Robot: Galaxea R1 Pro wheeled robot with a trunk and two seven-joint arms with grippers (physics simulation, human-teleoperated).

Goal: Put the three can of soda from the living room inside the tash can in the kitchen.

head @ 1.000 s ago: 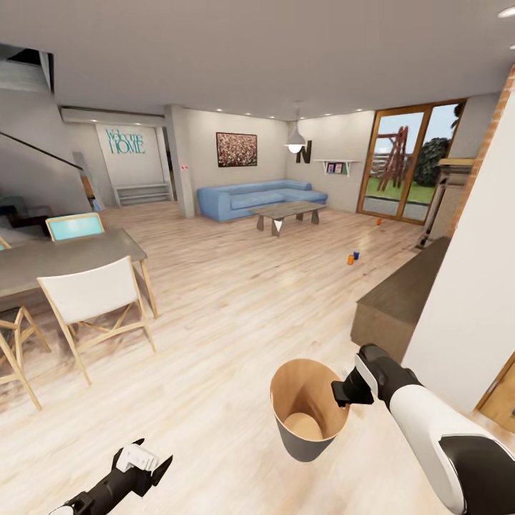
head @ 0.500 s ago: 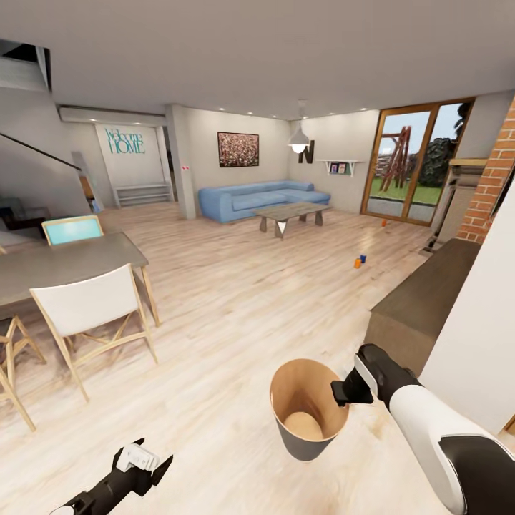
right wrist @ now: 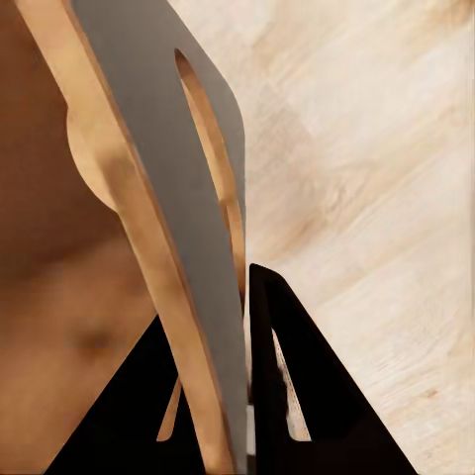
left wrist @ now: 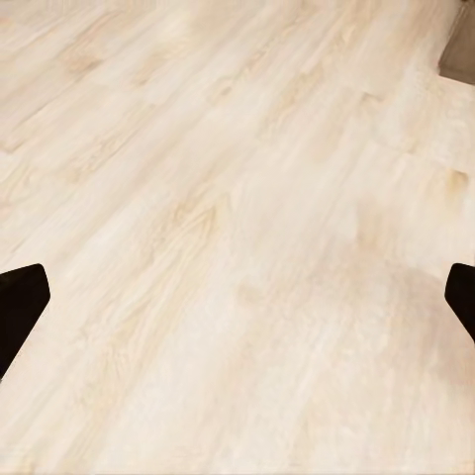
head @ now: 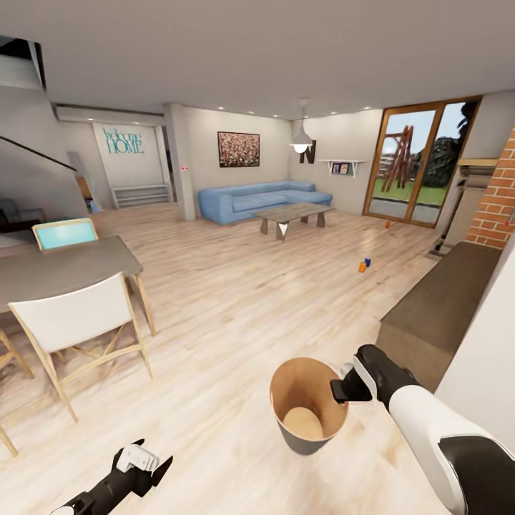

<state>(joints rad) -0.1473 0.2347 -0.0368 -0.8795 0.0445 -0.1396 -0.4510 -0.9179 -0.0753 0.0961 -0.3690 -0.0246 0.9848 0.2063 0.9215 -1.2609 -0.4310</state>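
From the head view, the right gripper (head: 342, 390) is pinching the rim of the tash can (head: 309, 429), carrying it upright above the pale wood floor (head: 236, 315); its brown inside is showing, with nothing in it. The left gripper (head: 146, 465) is hanging low with its fingers spread apart, holding nothing. Far across the living room two soda cans (head: 364, 265) are standing close together on the floor, and a third can (head: 387, 224) is sitting further off, near the glass doors (head: 418, 166). A blue sofa (head: 261, 198) and a low grey table (head: 292, 216) are lying beyond — a dining table (head: 64, 268) with a white chair (head: 75, 322) is standing to the left.

In the left wrist view, the two dark fingertips (left wrist: 20, 307) are showing at opposite edges, wide apart, with bare floor (left wrist: 237, 228) between them.

In the right wrist view, the black fingers (right wrist: 297, 396) are clamping the bin's wall (right wrist: 188, 198) — one inside, one outside.
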